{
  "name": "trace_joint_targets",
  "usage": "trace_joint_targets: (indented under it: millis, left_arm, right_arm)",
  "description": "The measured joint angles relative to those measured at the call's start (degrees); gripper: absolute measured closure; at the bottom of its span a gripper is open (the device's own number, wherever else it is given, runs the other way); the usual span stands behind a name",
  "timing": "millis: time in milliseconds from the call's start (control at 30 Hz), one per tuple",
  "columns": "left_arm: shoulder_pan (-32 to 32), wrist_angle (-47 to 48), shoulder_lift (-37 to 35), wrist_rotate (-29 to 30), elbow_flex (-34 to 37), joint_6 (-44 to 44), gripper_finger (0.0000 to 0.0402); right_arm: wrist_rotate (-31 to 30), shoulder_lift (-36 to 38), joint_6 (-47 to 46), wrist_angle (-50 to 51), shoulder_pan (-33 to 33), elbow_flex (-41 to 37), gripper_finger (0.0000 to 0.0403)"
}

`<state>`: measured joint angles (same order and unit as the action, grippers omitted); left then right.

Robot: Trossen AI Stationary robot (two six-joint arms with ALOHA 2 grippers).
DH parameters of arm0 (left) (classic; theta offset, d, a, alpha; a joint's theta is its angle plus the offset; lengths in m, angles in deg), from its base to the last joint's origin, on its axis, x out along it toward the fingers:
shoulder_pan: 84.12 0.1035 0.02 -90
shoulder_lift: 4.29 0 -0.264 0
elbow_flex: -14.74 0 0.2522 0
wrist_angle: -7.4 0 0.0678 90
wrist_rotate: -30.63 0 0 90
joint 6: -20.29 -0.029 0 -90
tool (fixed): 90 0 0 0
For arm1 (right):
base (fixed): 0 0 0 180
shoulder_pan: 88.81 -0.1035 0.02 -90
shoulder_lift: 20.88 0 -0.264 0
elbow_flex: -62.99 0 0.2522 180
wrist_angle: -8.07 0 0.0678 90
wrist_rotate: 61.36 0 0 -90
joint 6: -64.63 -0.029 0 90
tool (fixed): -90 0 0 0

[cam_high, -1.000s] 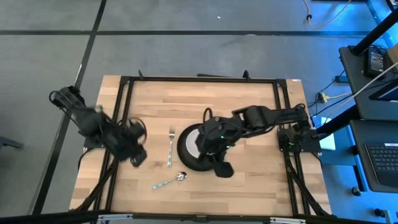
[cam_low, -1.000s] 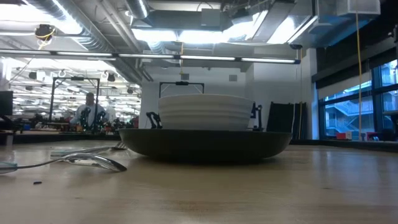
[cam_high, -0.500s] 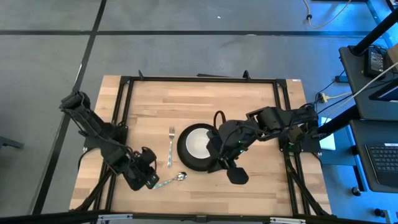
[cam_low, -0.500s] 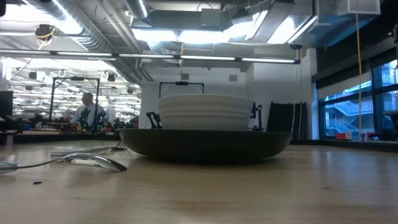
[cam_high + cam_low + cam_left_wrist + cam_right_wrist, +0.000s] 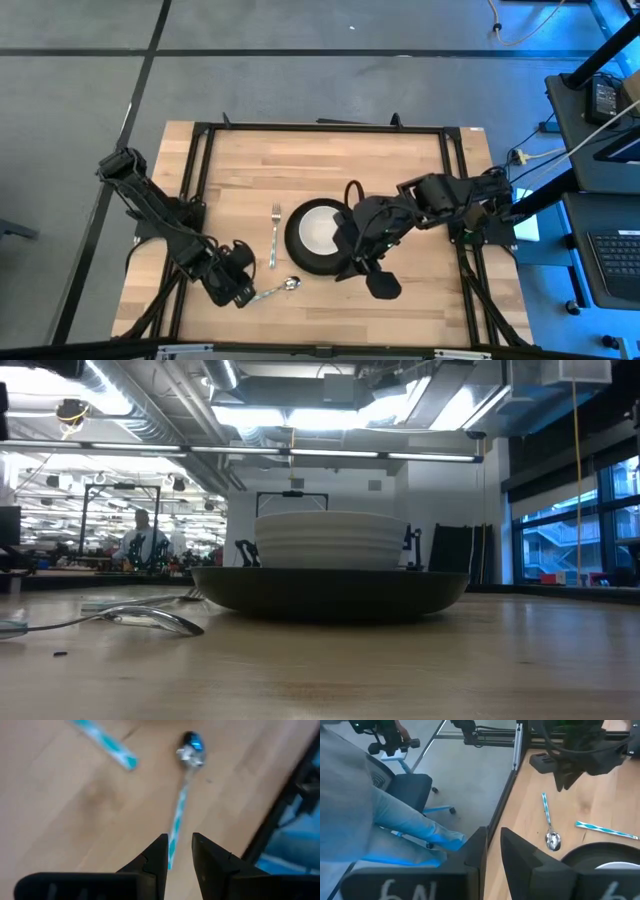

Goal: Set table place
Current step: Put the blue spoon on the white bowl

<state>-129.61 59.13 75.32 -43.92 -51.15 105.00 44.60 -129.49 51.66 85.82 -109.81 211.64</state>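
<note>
Table (image 5: 400, 170): we see pale wood planks in a thin black frame, filling the middle of the high view and bearing all the tableware.
Left gripper (image 5: 243, 291): we find it low at the near left part of the table; in the left wrist view its fingers (image 5: 156, 860) stand a narrow gap apart above the handle end of the spoon (image 5: 182, 795), not visibly pressing it.
Spoon, elsewhere: it lies flat with its bowl toward the plate (image 5: 292, 240).
Fork (image 5: 274, 236): it lies just left of the plate, tines toward the far edge.
Plate and bowl (image 5: 319, 230): we see the white bowl standing in the dark plate.
Right gripper (image 5: 383, 285): it hangs just off the plate's near right rim, fingers (image 5: 479, 847) slightly parted, holding nothing.
Background: a person (image 5: 141, 540) shows far behind the table in the low view.
</note>
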Motion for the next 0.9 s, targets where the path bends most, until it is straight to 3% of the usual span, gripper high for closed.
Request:
trace_joint_targets:
  millis: [167,333,500,667,900]
  left_arm:
    - [0.00,-2.79,0.04,-1.78,0.00,-10.16,0.0319]
    - [0.00,-4.28,2.90,-2.06,0.00,-9.99,0.0319]
    - [0.00,-12.20,9.36,-6.04,-0.02,-13.09,0.0319]
    - [1.40,-11.47,11.58,-5.66,-0.13,-11.51,0.0325]
    - [2.77,-11.62,12.93,-5.58,-0.21,-16.21,0.0327]
  right_arm:
    - [0.02,0.00,-0.28,0.08,0.04,0.00,0.0345]
    - [0.03,0.00,-0.34,0.08,0.04,0.00,0.0345]
    - [0.04,0.00,-0.24,0.08,0.21,0.00,0.0345]
    - [0.20,0.00,-0.15,0.10,0.57,0.00,0.0345]
    - [0.17,0.00,-0.08,0.08,1.44,0.00,0.0345]
